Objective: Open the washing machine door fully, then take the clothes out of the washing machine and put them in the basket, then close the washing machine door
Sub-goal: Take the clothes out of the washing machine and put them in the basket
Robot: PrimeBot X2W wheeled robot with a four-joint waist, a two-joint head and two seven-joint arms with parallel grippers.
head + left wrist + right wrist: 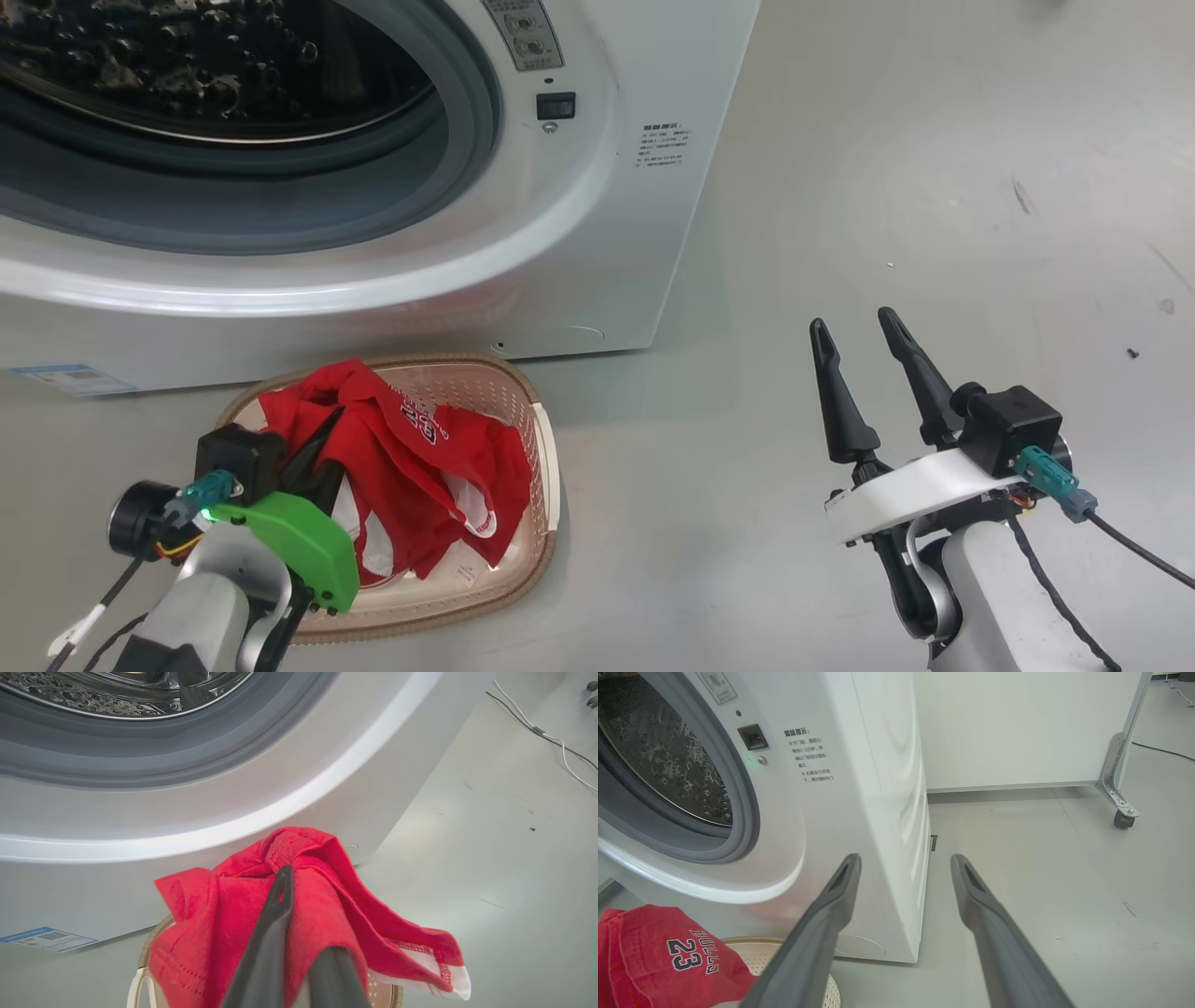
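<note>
Lower left: the left gripper [317,448], fingers pinched shut on a fold of the clothes [420,457], hangs over the basket [523,392], which sits on the floor against the front of the washing machine [597,233]. The red garments hang from the gripper above the basket, the "23" uppermost, and one white-trimmed hem reaches toward the rim. Likely hazards: cloth snagged on a finger at release could be dragged back out, and a sideways tug could slide the light basket or spill the hem over its edge. The drum [187,56] looks empty. Right: the right gripper [853,319] hovers with fingers spread wide, holding nothing. The floor [934,187] is smooth, pale grey, lightly scuffed; a white panel on a caster [1122,819] stands behind.
</note>
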